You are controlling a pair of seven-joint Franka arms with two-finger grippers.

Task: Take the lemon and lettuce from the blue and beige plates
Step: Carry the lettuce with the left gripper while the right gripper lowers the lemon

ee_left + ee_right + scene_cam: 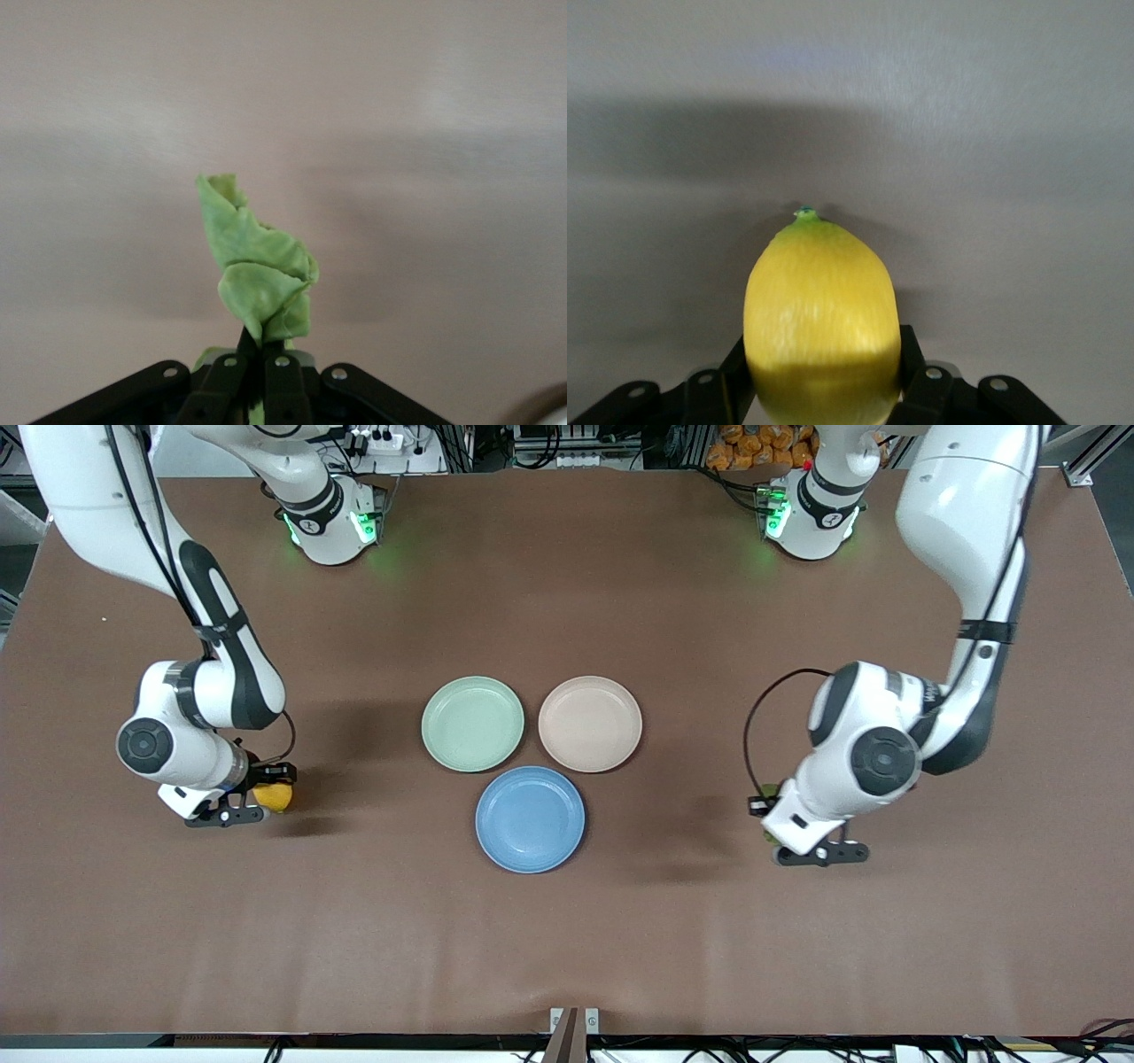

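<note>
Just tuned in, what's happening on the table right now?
Both arms have their items in hand. The right gripper is shut on the lemon over the bare table at its own end, and the left gripper is shut on the lettuce over the table at its end. The blue plate, beige plate and green plate sit empty mid-table.

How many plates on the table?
3, clustered mid-table: green plate toward the right arm's end, beige plate beside it, blue plate nearest the front camera. None hidden.
</note>
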